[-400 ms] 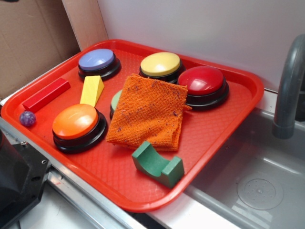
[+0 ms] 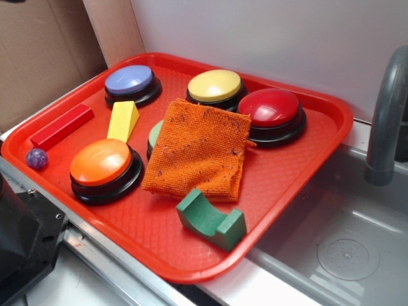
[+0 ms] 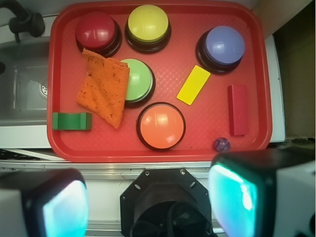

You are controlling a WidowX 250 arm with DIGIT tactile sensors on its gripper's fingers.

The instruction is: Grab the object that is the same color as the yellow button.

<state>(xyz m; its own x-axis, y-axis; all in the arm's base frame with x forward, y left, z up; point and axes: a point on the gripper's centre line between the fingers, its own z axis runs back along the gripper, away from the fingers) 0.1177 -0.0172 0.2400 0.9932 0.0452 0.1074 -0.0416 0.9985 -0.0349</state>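
Gripper (image 3: pixel 148 202) is high above the tray (image 3: pixel 64 148), fingers (image 3: pixel 232 197) spread wide at the bottom of the wrist frame, holding nothing. Both pads are blurred (close to the lens) and sit over the counter edge, not over the tray.

Wedge (image 3: pixel 193 85) lies right of centre in the wrist view, on bare tray, tilted diagonally. It sits between the blue button (image 3: pixel 224 45) at upper right and the orange button (image 3: pixel 161 126) below left, touching neither in that view. In the exterior view the wedge (image 2: pixel 123 120) is left of centre, its near end just beside the orange button (image 2: pixel 102 162); cannot tell if they touch there.

Yellow button (image 3: pixel 147 23) is at top centre of the wrist frame, red button (image 3: pixel 97 30) just left of it. In the exterior view the yellow button (image 2: pixel 215 86) is at the tray's far side, with the red button (image 2: pixel 270 108) to its right.

Cloth (image 3: pixel 102 88) covers the left part of the green button (image 3: pixel 136 80). Green block (image 3: pixel 72 121) is at lower left of the tray, near the cloth's corner. Red bar (image 3: pixel 237 109) lies along the right side, with a small purple ball (image 3: pixel 221 144) below it. Sink (image 3: pixel 22 89) and faucet (image 3: pixel 22 19) are at the left edge of the wrist frame.
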